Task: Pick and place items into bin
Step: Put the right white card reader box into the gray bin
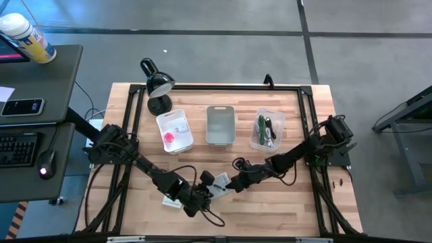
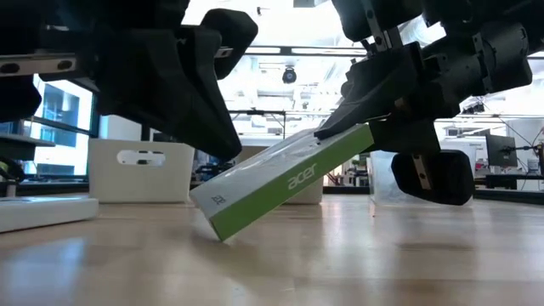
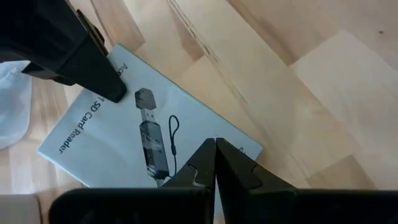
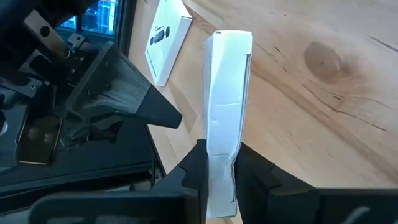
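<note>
Right tool pinching tilted packet

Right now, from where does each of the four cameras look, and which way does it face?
High view: above the table, facing straight down; both arms show.
Low view: at table-top height, facing the room; the right gripper lifts one end of a white packet.
Left wrist view: on the left arm, facing a flat card-reader packet; shut fingers show.
Right wrist view: on the right arm, facing the table.
Low and right wrist views share the lifted packet.
</note>
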`<move>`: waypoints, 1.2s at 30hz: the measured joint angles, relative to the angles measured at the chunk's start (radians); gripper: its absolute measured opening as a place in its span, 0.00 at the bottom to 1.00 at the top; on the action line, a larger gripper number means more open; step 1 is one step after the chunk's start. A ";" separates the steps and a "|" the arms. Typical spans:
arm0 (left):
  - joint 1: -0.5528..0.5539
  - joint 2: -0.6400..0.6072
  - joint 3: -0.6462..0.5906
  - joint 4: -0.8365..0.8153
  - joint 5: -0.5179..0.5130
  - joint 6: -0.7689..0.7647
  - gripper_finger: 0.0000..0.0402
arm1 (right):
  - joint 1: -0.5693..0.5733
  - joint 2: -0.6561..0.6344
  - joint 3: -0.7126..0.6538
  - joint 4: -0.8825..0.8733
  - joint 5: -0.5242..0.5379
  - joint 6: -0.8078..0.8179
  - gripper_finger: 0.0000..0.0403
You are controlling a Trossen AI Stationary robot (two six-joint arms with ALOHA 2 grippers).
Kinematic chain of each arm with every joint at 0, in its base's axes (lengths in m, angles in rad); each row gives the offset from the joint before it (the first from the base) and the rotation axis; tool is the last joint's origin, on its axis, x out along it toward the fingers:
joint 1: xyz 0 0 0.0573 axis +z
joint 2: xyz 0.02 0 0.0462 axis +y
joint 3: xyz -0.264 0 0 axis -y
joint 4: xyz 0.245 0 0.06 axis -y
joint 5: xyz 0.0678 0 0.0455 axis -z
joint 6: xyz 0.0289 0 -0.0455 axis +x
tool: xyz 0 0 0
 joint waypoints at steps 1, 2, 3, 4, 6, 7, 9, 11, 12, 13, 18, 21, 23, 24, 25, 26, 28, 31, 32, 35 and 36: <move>0.000 0.000 0.000 0.000 0.000 -0.002 0.00 | 0.000 0.000 0.000 0.000 0.000 0.000 0.12; 0.000 0.000 0.000 0.000 0.000 -0.004 0.00 | 0.000 0.000 0.000 0.000 0.000 0.000 0.12; 0.000 0.000 0.000 0.000 0.000 -0.004 0.00 | 0.000 0.000 0.000 0.000 0.000 0.000 0.11; 0.000 0.000 0.000 0.000 -0.002 -0.004 0.00 | 0.000 0.000 0.000 0.000 0.000 0.000 0.11; 0.000 0.000 0.000 0.000 -0.003 -0.004 0.00 | 0.000 0.000 0.000 0.000 0.000 0.000 0.10; -0.001 0.000 0.000 0.000 -0.003 -0.005 0.00 | 0.000 0.000 0.000 0.000 0.000 0.000 0.11; -0.001 0.000 0.000 0.000 -0.003 -0.008 0.00 | 0.000 0.000 0.000 0.000 0.000 0.000 0.12; -0.001 0.000 0.000 0.001 -0.003 -0.008 0.00 | 0.000 0.000 0.000 0.003 0.000 0.000 0.12; -0.001 0.000 0.000 0.001 -0.002 -0.008 0.00 | 0.000 0.000 0.000 0.004 0.000 0.000 0.12; -0.001 0.000 0.000 0.001 -0.002 -0.008 0.00 | 0.000 0.000 0.000 0.005 0.001 0.000 0.12; -0.001 0.000 0.000 0.001 -0.002 -0.008 0.00 | 0.000 0.000 0.000 0.006 0.001 0.000 0.10; -0.001 0.000 0.000 0.001 0.000 -0.008 0.00 | 0.000 -0.006 0.000 0.003 0.001 0.000 0.12; -0.001 0.000 0.000 0.001 0.001 -0.008 0.00 | 0.000 -0.019 0.000 -0.003 0.001 -0.004 0.13; -0.001 0.000 0.000 0.001 0.001 -0.008 0.00 | 0.000 -0.030 0.000 -0.007 0.001 -0.012 0.13; -0.001 0.000 0.000 0.001 0.001 -0.008 0.00 | 0.000 -0.039 0.000 -0.013 0.001 -0.019 0.13; -0.001 -0.001 0.000 0.002 0.001 -0.008 0.00 | 0.000 -0.051 0.000 -0.024 0.002 -0.024 0.12; -0.001 -0.001 0.001 0.002 0.002 -0.008 0.00 | -0.001 -0.075 0.000 -0.058 0.013 -0.038 0.10; -0.002 -0.001 0.026 -0.025 0.011 -0.007 0.00 | -0.003 -0.122 0.000 -0.124 0.035 -0.051 0.10; -0.002 -0.001 0.041 -0.037 0.013 -0.001 0.00 | -0.006 -0.140 0.000 -0.153 0.039 -0.052 0.11; -0.002 -0.002 0.084 -0.082 0.016 0.032 0.00 | -0.013 -0.196 -0.001 -0.257 0.056 -0.065 0.14; -0.002 -0.002 0.096 -0.092 0.016 0.047 0.00 | -0.015 -0.217 -0.001 -0.291 0.066 -0.069 0.14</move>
